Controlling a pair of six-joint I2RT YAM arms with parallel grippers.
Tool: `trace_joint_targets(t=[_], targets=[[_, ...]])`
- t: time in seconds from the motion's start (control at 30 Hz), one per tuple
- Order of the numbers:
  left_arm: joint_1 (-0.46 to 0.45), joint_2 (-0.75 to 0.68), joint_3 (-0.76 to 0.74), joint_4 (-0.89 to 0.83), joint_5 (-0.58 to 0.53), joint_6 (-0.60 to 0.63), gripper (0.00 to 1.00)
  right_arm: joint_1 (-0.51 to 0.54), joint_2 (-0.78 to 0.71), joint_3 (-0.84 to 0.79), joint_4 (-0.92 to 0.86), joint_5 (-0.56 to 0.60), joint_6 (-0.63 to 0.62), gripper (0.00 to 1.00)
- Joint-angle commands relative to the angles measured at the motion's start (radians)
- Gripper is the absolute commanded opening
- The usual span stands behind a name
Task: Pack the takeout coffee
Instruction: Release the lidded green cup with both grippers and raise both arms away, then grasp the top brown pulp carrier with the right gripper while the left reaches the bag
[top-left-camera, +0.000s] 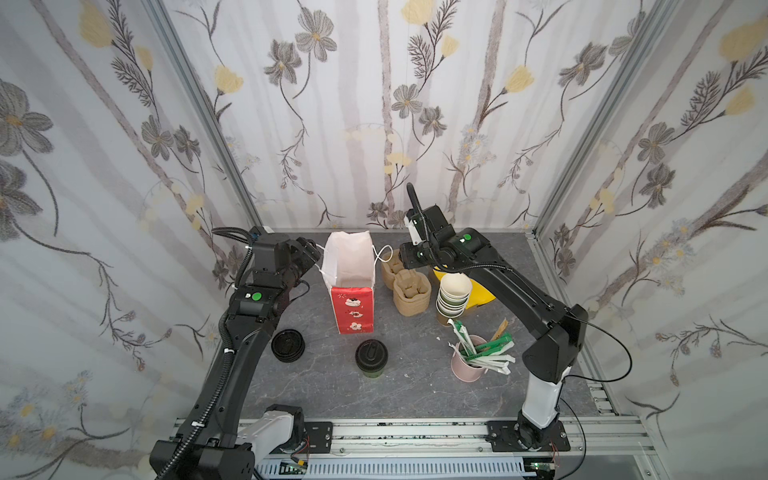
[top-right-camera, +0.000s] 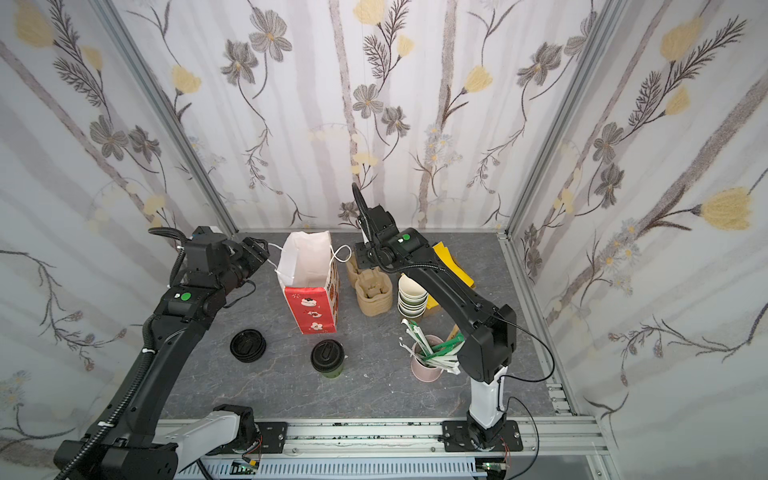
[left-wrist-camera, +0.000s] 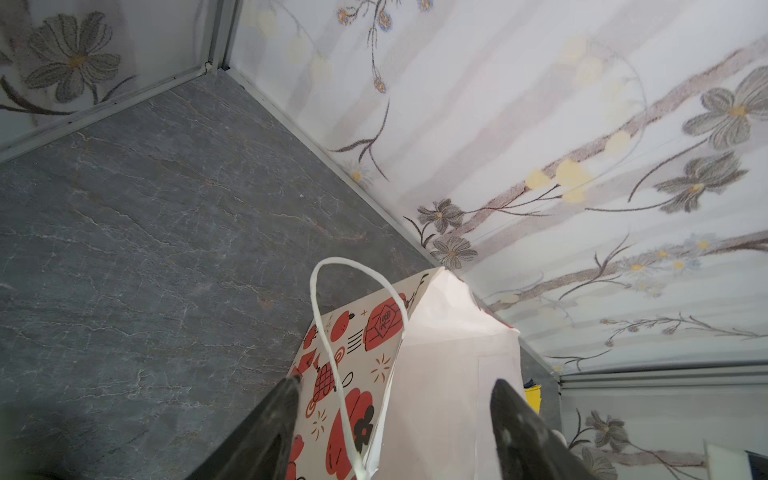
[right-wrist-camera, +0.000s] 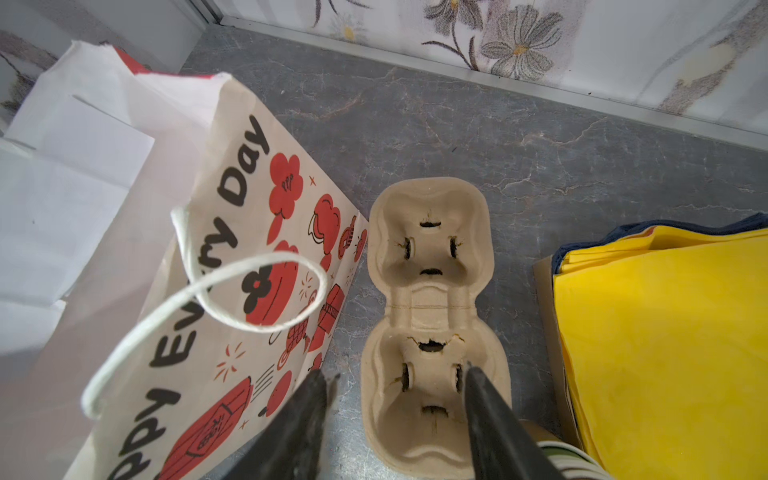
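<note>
The takeout coffee (top-left-camera: 371, 356) (top-right-camera: 327, 356), a dark green cup with a black sip lid, stands alone on the table in front of the bag. The red and white paper bag (top-left-camera: 351, 282) (top-right-camera: 309, 286) stands upright with its mouth open. My left gripper (top-left-camera: 316, 252) (left-wrist-camera: 395, 380) is open at the bag's left rim; the rim and its white handle (left-wrist-camera: 332, 332) lie between the fingers, untouched. My right gripper (top-left-camera: 409, 255) (right-wrist-camera: 395, 370) is open over the brown pulp cup carrier (top-left-camera: 409, 291) (right-wrist-camera: 428, 291). It hovers well above the carrier and holds nothing.
A stack of black lids (top-left-camera: 287, 345) lies at the front left. Stacked lidless cups (top-left-camera: 454, 297), a pink cup of wrapped straws (top-left-camera: 469, 365) and yellow sheets (right-wrist-camera: 665, 332) crowd the right side. Papered walls close in the back and both sides.
</note>
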Motion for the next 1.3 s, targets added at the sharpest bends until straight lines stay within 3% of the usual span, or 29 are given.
trace_joint_targets(t=[0.0,0.23,0.6,1.27], targets=[[0.013,0.0,0.043,-0.02,0.041,-0.045,0.74,-0.007,0.056,0.111,-0.159,-0.019,0.005,0.58],[0.025,0.03,0.052,-0.014,-0.058,0.048,0.76,-0.031,0.125,0.117,-0.185,-0.039,-0.001,0.58],[0.026,0.058,0.026,0.02,-0.036,0.071,0.76,-0.034,0.221,0.145,-0.202,-0.052,-0.017,0.54],[0.026,0.065,0.029,0.036,-0.038,0.068,0.76,-0.019,0.329,0.194,-0.124,0.052,0.001,0.5]])
